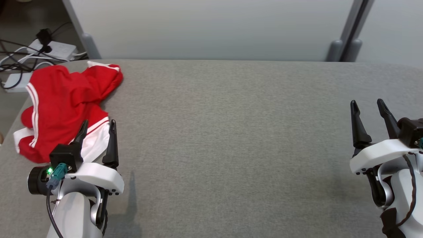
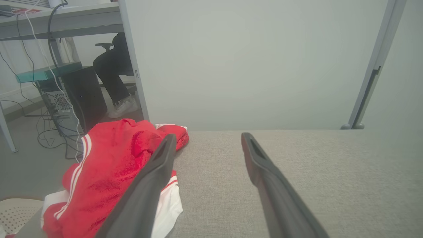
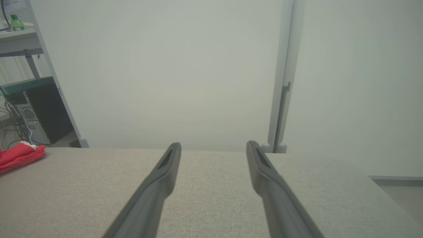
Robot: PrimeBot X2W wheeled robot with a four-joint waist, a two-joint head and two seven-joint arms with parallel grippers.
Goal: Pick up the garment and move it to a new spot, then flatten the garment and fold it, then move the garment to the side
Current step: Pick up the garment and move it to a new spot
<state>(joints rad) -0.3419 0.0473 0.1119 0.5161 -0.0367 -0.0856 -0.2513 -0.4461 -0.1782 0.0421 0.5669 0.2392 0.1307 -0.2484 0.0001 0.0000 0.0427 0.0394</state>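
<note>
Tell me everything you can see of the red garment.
The garment is red, soft-looking fabric with white stripes and white hem panels. It lies crumpled in a heap at the far left corner of the grey table, reaching its left edge. The left gripper, jaws open, is at its near white edge; contact is unclear.

Grey fabric counter (image 1: 231, 132); pale partition panels (image 1: 211, 29) behind it; past its far left corner, a white power strip (image 1: 57, 49) among dark cables (image 1: 13, 53); a black computer tower (image 2: 82, 96) beside a seated person's leg (image 2: 110, 71); a green bottle (image 3: 15, 23) on a desk (image 3: 18, 44).
</note>
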